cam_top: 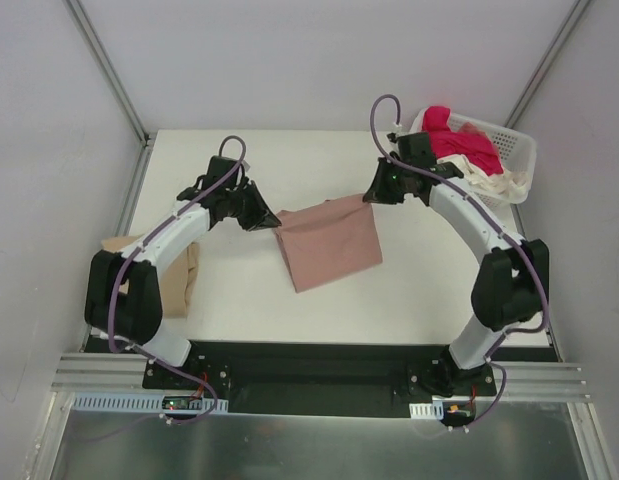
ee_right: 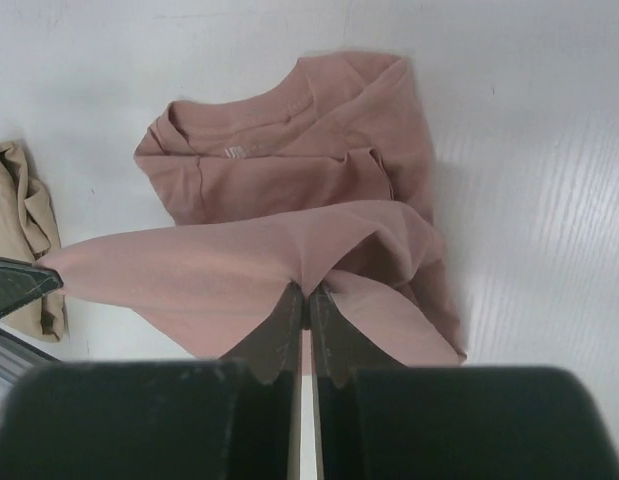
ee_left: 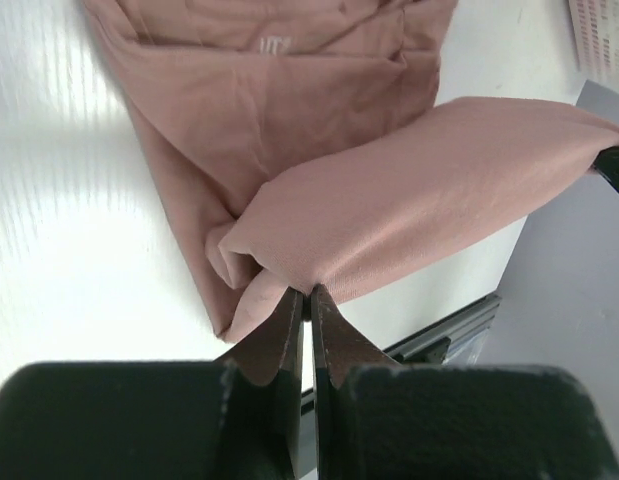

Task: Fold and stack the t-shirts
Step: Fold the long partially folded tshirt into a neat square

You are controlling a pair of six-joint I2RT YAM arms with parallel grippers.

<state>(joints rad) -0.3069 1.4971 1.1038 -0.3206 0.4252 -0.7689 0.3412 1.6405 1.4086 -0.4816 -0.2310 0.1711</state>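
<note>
Dusty pink t-shirt lies mid-table, one edge raised between the arms; left gripper and right gripper each clamp a corner of it. Tan t-shirt rests at the table's left edge; magenta-red t-shirt sits in the basket.

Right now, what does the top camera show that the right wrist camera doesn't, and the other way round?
Only the top view: the white latticed plastic basket holding magenta-red cloth. Only the right wrist view: the small neck label inside the collar. Both: the soft dusty pink t-shirt, pinched by the shut right hand and left hand, and the crumpled tan t-shirt.
</note>
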